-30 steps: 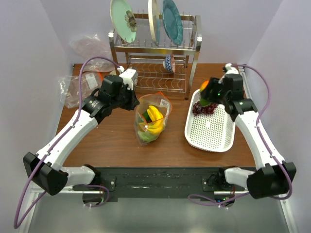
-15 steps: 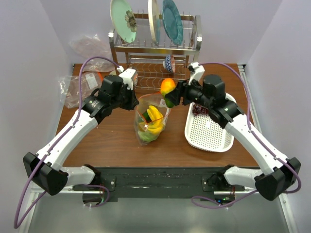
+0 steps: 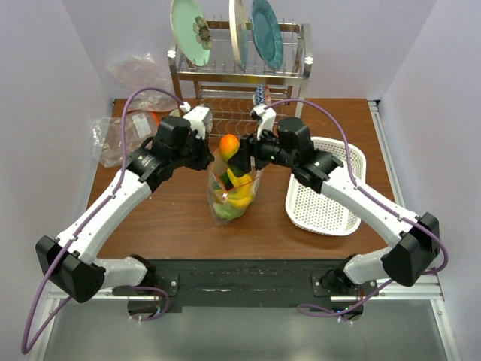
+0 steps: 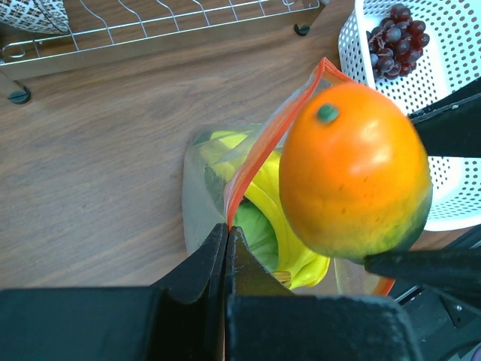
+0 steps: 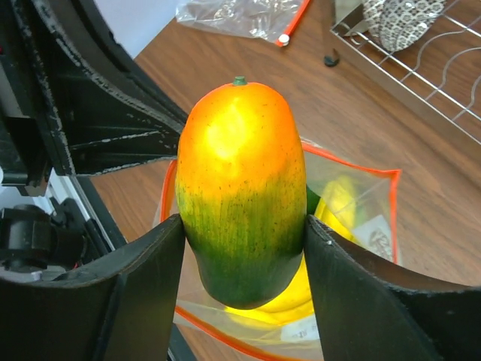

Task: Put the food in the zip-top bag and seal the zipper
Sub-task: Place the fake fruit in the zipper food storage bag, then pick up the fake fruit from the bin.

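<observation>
Now your right end effector (image 5: 242, 256) clamps the fruit (image 5: 242, 173) at upper centre of the top view, just above the bag (image 5: 361, 203), whose zipper (image 4: 267, 144) your left end effector (image 4: 227, 239) pinches. Release off-centre and the fruit may strike that zipper and tug it free.

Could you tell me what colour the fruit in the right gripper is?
Orange fruit: orange-yellow fading to green at the bottom; clearest in the right wrist view.

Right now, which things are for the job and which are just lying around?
For the job: orange fruit, zip-top bag, bananas, grapes.
Lying about: dish rack, plates, spare bags.
</observation>
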`<state>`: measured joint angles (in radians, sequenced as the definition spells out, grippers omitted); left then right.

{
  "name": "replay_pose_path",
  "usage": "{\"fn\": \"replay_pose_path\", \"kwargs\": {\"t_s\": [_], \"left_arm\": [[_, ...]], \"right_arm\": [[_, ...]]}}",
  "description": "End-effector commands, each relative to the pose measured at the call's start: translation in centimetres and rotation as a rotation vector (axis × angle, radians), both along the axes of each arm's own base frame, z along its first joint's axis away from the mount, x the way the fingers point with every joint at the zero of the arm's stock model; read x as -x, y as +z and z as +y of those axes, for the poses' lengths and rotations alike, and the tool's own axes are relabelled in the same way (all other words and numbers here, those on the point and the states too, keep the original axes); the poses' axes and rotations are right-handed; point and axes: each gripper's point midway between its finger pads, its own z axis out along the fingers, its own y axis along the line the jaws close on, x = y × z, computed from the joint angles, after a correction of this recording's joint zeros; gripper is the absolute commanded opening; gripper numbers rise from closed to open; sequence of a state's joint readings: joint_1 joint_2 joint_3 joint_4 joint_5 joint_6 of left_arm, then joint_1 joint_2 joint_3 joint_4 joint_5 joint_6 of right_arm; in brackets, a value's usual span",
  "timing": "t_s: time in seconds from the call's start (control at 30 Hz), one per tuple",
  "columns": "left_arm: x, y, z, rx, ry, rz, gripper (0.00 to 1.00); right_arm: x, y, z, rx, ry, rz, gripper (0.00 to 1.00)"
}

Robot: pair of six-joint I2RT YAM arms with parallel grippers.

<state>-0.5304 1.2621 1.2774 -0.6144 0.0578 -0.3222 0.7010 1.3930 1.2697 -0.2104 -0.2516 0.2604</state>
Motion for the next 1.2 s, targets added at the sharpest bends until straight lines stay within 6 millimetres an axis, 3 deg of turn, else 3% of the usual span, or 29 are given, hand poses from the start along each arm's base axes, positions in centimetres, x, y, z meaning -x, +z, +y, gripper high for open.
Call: {"fn": "replay_pose_path", "kwargs": {"t_s": [0.0, 0.07, 0.33, 0.53, 0.73, 0.77, 0.87, 1.07, 1.17], "left_arm": [[-0.7, 2.5, 0.0, 0.039, 0.019, -0.070, 0.00], [-0.7, 2.5, 0.0, 0.038, 0.019, -0.069, 0.00], [-0.7, 2.7, 0.2, 0.033, 0.024, -0.074, 0.00], [-0.7, 2.6, 0.3, 0.030, 0.025, -0.074, 0.00], [-0.6, 2.3, 0.3, 0.027, 0.024, -0.068, 0.00], [-0.7, 2.4, 0.3, 0.028, 0.023, -0.072, 0.00], [-0.7, 2.5, 0.2, 0.033, 0.022, -0.074, 0.00], [-0.7, 2.5, 0.1, 0.036, 0.018, -0.073, 0.00], [-0.6, 2.4, 0.1, 0.035, 0.018, -0.071, 0.00]], "right_arm": [[-0.3, 4.5, 0.7, -0.056, 0.012, -0.129, 0.79], [-0.2, 4.8, 0.5, -0.057, 0.006, -0.134, 0.89], [-0.3, 6.1, -1.4, -0.041, -0.075, -0.161, 0.90], [-2.2, 5.3, -7.1, 0.098, -0.365, -0.130, 0.85], [-4.0, 0.6, -14.7, 0.172, -0.607, 0.061, 0.83], [-4.7, -0.3, -16.9, 0.175, -0.668, 0.099, 0.84], [-5.6, -3.0, -20.8, 0.177, -0.787, 0.183, 0.96], [-7.7, -7.9, -25.6, 0.157, -0.963, 0.320, 0.99], [-8.7, -10.2, -26.4, 0.111, -1.011, 0.391, 0.99]]}}
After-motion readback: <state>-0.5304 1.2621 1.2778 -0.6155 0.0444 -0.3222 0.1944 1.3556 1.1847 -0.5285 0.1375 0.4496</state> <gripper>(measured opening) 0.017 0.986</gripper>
